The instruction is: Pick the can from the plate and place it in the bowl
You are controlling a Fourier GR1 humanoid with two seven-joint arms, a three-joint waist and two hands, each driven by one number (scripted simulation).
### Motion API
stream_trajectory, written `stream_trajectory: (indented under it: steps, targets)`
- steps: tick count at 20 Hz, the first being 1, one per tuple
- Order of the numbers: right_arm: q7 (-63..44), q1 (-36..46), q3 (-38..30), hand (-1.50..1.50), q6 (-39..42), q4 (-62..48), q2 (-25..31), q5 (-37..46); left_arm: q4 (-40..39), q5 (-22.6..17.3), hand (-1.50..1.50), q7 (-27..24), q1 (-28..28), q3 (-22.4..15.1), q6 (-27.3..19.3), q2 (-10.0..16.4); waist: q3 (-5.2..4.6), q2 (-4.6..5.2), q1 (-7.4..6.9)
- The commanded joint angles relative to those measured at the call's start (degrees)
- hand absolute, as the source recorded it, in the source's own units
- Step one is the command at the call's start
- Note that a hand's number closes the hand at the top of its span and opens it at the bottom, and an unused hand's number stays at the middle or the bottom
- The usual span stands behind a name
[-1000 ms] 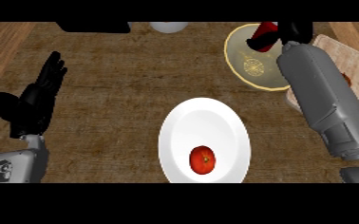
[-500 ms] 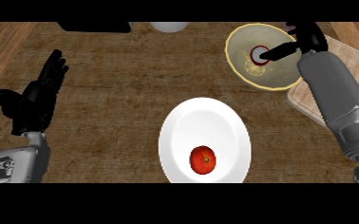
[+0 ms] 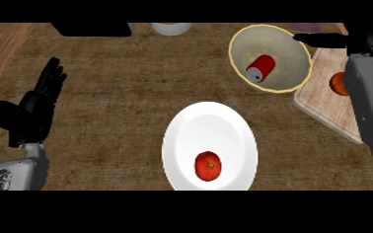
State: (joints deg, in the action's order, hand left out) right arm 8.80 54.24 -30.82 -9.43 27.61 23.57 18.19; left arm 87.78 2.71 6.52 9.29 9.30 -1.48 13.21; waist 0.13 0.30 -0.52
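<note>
The red can (image 3: 260, 68) with a silver end lies on its side inside the yellow-rimmed bowl (image 3: 286, 47) at the back right. My right hand (image 3: 329, 40) is just right of the bowl's rim, fingers straight and pointing left, apart from the can and holding nothing. The white plate (image 3: 207, 131) sits near the front centre with a red tomato (image 3: 208, 166) on its near part. At the left edge my left hand (image 3: 38, 106) rests open, fingers up.
A wooden cutting board (image 3: 325, 101) lies right of the plate with a round orange-red item (image 3: 336, 83) on it, partly hidden by my right forearm. A black object (image 3: 93, 28) and a white cup (image 3: 171, 28) stand at the counter's back edge.
My right hand has let go of the can and drawn back to the right of the bowl. The can now lies uncovered in the bowl. The left hand has not moved.
</note>
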Motion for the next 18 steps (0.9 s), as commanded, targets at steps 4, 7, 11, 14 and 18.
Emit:
stream_trajectory:
  steps: [4, 7, 11, 14, 18]
  targets:
    - [5.57, -9.09, -4.58, -1.5, 11.11, -0.33, 6.64, -7.45, -2.28, -0.1, 0.0, -1.82, 0.37, 0.87, 0.81, 0.53, -0.09, -0.13, 0.33]
    - [6.61, -14.43, -6.27, -1.5, 19.74, 1.91, 11.3, -10.66, 2.78, 0.02, 0.0, 2.35, -1.67, 0.2, 0.33, 0.27, -0.08, -0.41, 0.73]
    - [6.6, -17.8, -9.26, -1.5, 28.23, 1.39, 14.69, -15.86, 5.1, 0.84, 0.0, 4.7, -1.48, -0.28, -0.49, 0.17, -0.05, -0.45, 0.61]
    - [10.23, -21.18, -8.82, -1.5, 30.4, 2.74, 14.37, -17.49, 4.6, 0.96, 0.0, 2.27, -3.4, -0.63, 0.34, -0.45, -0.09, -0.34, 0.4]
    - [11.22, -24.43, -9.6, -1.5, 34.65, 4.86, 15.89, -20.92, 5.79, 0.66, 0.0, 1.73, -5.26, -0.65, 0.7, -1.07, -0.1, -0.37, 0.33]
